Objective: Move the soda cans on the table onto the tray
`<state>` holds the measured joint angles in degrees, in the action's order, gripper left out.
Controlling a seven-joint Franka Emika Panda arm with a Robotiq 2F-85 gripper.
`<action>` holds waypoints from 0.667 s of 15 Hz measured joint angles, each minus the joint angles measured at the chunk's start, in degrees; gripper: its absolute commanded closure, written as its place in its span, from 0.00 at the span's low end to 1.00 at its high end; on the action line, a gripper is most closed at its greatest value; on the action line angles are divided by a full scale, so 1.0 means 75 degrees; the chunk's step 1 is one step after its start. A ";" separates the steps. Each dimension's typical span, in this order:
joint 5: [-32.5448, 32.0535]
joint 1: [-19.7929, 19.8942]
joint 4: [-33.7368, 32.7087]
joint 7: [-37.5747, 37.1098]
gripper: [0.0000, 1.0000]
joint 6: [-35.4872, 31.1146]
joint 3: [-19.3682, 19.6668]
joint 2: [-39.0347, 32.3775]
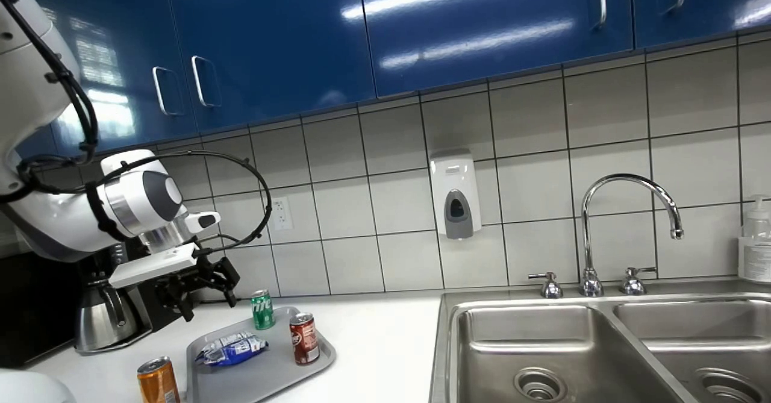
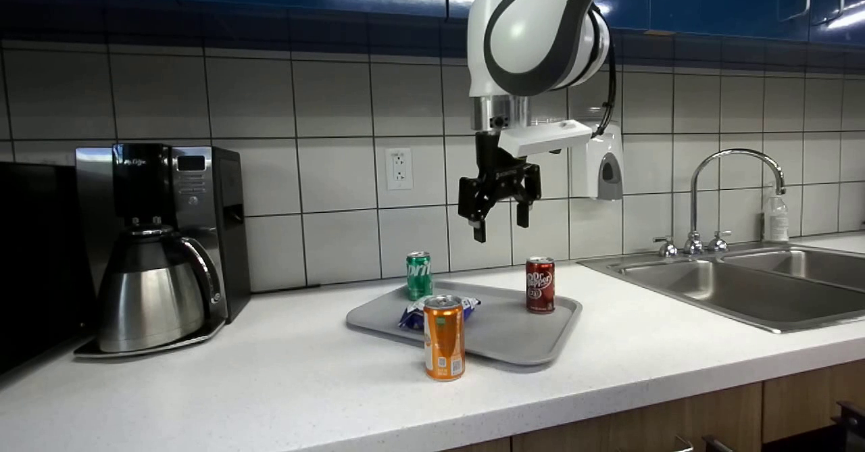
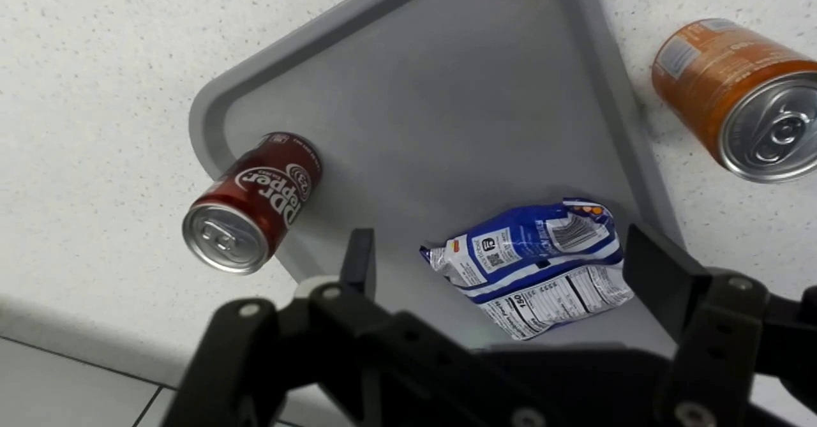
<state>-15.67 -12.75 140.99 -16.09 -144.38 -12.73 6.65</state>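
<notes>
The green can (image 1: 263, 310) stands upright on the grey tray (image 1: 274, 379) toward the wall; it also shows in an exterior view (image 2: 419, 277) and is hidden in the wrist view. The red can (image 2: 540, 286) stands upright on the tray (image 2: 524, 344) near a corner, and shows in the wrist view (image 3: 258, 197). The orange can (image 2: 444, 338) stands upright on the white table (image 2: 324, 384), just outside the tray's edge, also in the wrist view (image 3: 721, 89). My gripper (image 2: 501, 226) is open and empty, well above the tray, with its fingers pointing down.
A blue and white snack packet (image 3: 542, 264) lies on the tray between the green and orange cans. A coffee maker with a steel pot (image 2: 152, 296) stands along the wall. A double sink (image 2: 730, 296) with a tall faucet (image 2: 696, 195) lies on the red can's side.
</notes>
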 measured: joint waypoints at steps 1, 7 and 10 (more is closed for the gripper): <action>-0.0012 0.0058 0.0005 0.0189 0.00 -0.0099 0.0061 -0.0002; 0.0726 0.0292 0.0008 0.1807 0.00 -0.0695 0.0560 -0.0158; 0.2067 0.0282 0.0007 0.3048 0.00 -0.0832 0.0635 -0.0303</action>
<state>-0.16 -10.63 141.05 6.77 -150.62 -7.97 4.38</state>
